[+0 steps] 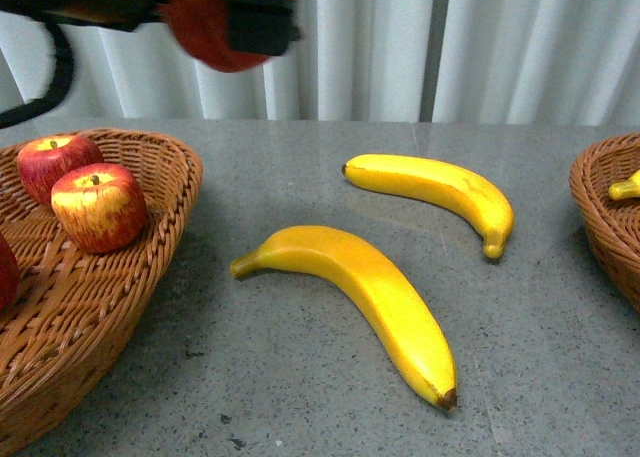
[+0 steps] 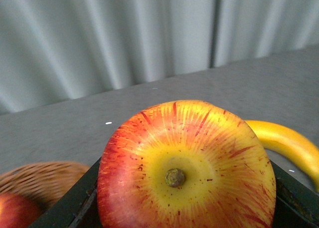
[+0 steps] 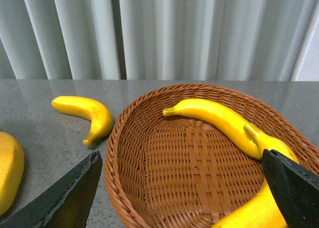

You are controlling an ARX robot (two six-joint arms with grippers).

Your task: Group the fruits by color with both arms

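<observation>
My left gripper (image 1: 225, 22) is shut on a red apple (image 1: 205, 27) and holds it high, right of the left wicker basket (image 1: 160, 227). The apple fills the left wrist view (image 2: 185, 168), stem end towards the camera. Two red apples (image 1: 98, 205) (image 1: 55, 162) lie in that basket, and a third shows at its left edge (image 1: 5, 272). Two bananas (image 1: 370, 287) (image 1: 440, 189) lie on the grey table. My right gripper (image 3: 182, 188) is open above the right wicker basket (image 3: 129, 153), which holds two bananas (image 3: 219, 119) (image 3: 259, 208).
The right basket's rim (image 1: 600, 212) shows at the front view's right edge with a banana tip (image 1: 625, 187) in it. White curtains hang behind the grey table (image 1: 300, 377). One table banana shows beside the right basket in the right wrist view (image 3: 84, 113).
</observation>
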